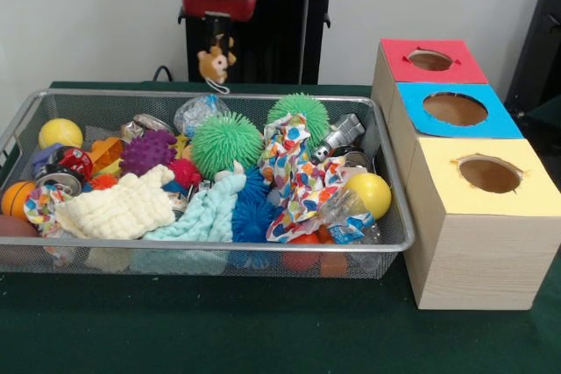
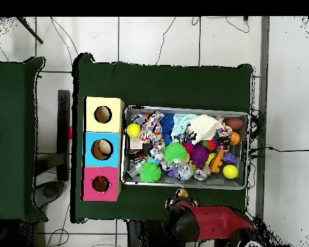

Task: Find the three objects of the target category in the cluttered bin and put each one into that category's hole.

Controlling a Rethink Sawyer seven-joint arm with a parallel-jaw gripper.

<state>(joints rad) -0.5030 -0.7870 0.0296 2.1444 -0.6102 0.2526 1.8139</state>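
My gripper [image 1: 215, 31] hangs high at the top of the front view, shut on a small tan-orange plush animal [image 1: 215, 60] that dangles under it, above the far rim of the wire mesh bin [image 1: 219, 94]. In the overhead view the gripper [image 2: 181, 195] and plush [image 2: 181, 191] sit just outside the bin's rim [image 2: 183, 186] on the robot's side. The red-topped box's round hole [image 1: 429, 59] is far to the right in the front view, and at lower left in the overhead view [image 2: 100, 184]. I cannot make out a striped plush in the clutter.
The bin holds green [image 1: 226, 142], purple [image 1: 146, 151] and blue spiky balls, yellow balls [image 1: 370, 193], spotted cloths [image 1: 294, 177], pale cloths [image 1: 123, 208] and cans. The blue-topped box [image 1: 455, 109] and the yellow-topped box [image 1: 489, 174] stand in a row with the red one.
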